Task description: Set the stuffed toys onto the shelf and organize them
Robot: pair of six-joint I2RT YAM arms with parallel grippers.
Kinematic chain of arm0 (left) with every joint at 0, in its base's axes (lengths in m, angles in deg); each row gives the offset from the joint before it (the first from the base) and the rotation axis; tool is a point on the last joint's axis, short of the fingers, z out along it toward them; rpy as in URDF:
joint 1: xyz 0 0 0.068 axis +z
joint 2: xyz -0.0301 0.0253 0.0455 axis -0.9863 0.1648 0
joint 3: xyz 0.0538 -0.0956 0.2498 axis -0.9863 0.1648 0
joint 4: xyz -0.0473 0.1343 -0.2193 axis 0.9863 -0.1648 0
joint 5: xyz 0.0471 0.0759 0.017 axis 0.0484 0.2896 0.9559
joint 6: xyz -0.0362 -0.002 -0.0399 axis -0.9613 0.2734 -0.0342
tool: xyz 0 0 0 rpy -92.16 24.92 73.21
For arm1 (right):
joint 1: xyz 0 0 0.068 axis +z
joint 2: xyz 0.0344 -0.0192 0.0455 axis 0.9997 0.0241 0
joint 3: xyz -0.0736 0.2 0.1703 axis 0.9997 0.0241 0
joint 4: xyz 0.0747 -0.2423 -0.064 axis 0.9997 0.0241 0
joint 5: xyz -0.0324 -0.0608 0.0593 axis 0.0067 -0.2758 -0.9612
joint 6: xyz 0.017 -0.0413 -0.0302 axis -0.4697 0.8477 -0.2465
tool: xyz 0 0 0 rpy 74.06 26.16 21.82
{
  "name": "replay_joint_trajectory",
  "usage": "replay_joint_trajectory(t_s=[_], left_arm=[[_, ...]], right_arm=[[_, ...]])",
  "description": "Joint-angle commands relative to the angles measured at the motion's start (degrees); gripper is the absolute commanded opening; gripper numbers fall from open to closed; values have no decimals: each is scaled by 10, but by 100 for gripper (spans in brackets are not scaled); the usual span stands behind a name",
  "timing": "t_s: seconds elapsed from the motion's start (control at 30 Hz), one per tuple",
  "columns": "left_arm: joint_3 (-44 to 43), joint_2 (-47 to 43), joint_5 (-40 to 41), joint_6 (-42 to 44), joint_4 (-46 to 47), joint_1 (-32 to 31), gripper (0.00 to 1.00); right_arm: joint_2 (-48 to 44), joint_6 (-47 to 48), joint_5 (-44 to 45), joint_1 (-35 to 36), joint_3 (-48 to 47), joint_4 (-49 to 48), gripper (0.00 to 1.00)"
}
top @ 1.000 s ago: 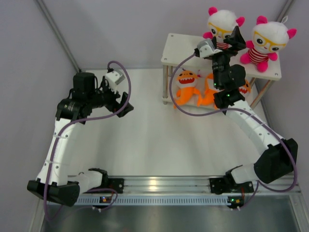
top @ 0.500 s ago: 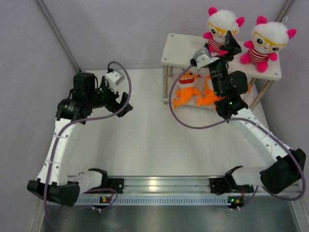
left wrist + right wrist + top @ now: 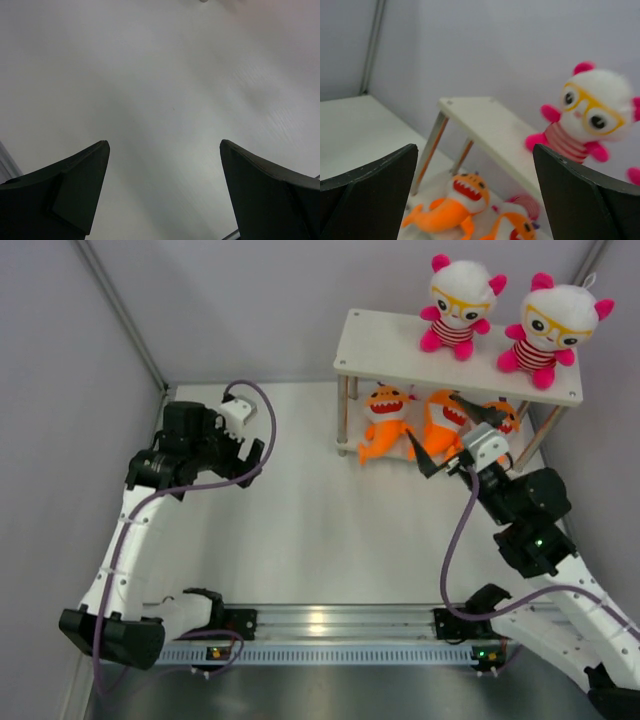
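1. A white table (image 3: 300,520) sits between plain grey walls (image 3: 230,300).
2. Nearest me, my left tool (image 3: 162,145) hangs spread wide, holding nothing, over bare table on the left.
3. My right tool (image 3: 447,432) has drawn back from the upper board, where it stood at the left doll (image 3: 455,300) a second ago. It is now released and empty in front of the shelf (image 3: 390,340).
4. The sharks (image 3: 385,420) sit in a row on the lower tier, one partly hidden. Both dolls sit upright on top, the right doll (image 3: 555,328) apart from the left.
5. I judge the placing done, with only tidying left.
6. I can read no labels or writing.
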Motion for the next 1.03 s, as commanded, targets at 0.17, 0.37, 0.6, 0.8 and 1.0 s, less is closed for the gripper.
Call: replay_joint_trajectory(t_s=[0.17, 0.37, 0.6, 0.8, 1.0], left_arm=[[83, -34, 79, 17, 16, -1, 98], [173, -48, 127, 13, 52, -1, 98], [239, -72, 193, 3, 81, -1, 98], [276, -83, 218, 4, 91, -1, 98], [285, -83, 218, 3, 94, -1, 98]], right_arm=[[-3, -254, -24, 5, 221, 27, 99], [12, -364, 126, 6, 314, -8, 99], [12, -428, 173, 6, 373, -17, 99], [-6, -443, 196, 7, 405, -31, 99], [-8, -443, 191, 7, 404, -27, 99]])
